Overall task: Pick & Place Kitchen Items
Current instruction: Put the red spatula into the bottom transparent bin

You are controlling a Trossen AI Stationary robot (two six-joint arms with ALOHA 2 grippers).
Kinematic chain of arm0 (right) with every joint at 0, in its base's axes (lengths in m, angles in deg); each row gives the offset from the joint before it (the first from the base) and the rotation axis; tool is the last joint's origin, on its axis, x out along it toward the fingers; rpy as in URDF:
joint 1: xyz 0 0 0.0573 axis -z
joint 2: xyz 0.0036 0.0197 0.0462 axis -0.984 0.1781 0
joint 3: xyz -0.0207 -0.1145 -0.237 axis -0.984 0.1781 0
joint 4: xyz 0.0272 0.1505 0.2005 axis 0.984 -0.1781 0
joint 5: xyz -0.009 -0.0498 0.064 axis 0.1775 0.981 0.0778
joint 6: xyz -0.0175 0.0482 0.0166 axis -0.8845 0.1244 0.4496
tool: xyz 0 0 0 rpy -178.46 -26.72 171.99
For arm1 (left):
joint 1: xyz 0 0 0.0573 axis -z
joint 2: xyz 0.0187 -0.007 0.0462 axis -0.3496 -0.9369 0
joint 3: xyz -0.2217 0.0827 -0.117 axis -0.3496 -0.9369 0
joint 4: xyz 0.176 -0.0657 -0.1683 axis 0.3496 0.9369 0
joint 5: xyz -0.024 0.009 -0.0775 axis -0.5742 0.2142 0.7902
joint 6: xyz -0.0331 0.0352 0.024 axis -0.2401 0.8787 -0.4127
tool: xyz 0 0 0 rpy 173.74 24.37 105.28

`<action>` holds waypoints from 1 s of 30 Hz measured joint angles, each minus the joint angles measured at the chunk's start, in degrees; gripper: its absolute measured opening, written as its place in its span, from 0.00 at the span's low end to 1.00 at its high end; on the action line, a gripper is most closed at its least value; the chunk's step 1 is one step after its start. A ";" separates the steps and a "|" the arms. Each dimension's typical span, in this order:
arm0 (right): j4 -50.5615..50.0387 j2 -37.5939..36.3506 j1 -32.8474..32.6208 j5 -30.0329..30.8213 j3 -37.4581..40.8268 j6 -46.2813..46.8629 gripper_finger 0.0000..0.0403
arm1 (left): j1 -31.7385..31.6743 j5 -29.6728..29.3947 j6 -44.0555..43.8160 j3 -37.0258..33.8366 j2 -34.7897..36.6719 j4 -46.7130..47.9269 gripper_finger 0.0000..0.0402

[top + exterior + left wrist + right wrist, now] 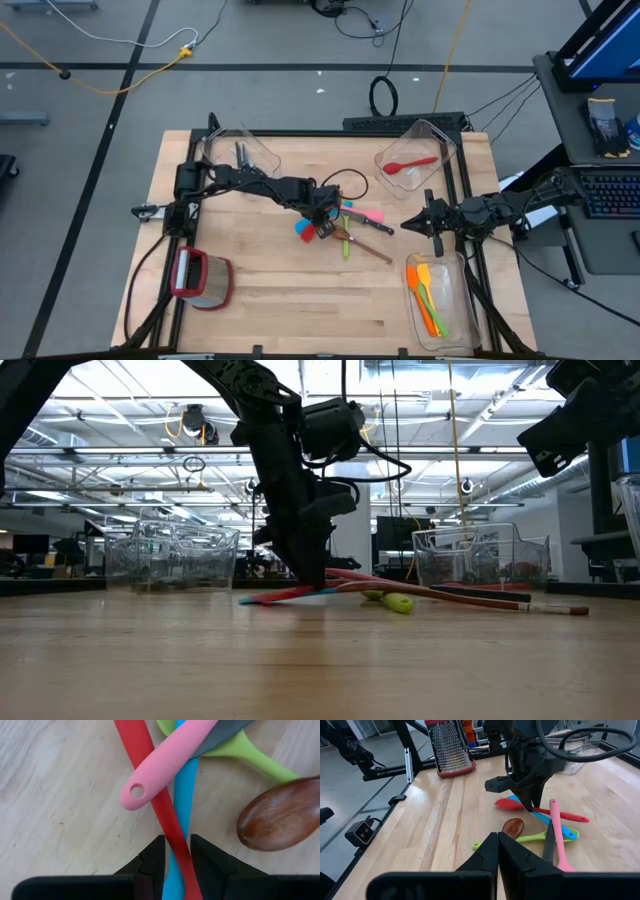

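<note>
You can't see the red utensil's [165, 815] head or the blue one's [184, 785]; the left wrist view cuts both off.

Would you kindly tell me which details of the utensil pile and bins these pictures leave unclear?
- Left wrist view: red utensil and blue utensil heads are cut off by the picture's edges; the left gripper covers their lower part.
- Low view: the arm hides the pile's middle; bin contents are blurred.
- High view: items in the rear-left bin are too small to identify.
- Right wrist view: the right gripper hides part of the green utensil.
</note>
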 joint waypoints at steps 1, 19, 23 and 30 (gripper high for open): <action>0.00 -0.01 -0.02 0.00 0.00 0.00 0.00 | -0.02 0.00 0.02 0.00 0.00 0.06 0.23; 0.00 0.01 -0.01 0.00 0.00 0.01 0.00 | 0.00 0.13 -0.11 0.00 0.00 1.61 0.09; 0.00 0.01 -0.02 0.00 0.00 -0.01 0.00 | 0.02 0.02 -0.67 0.00 0.02 1.49 0.04; -0.02 0.01 -0.02 0.00 0.00 -0.01 0.00 | 0.02 0.07 -0.83 0.00 0.02 1.47 0.03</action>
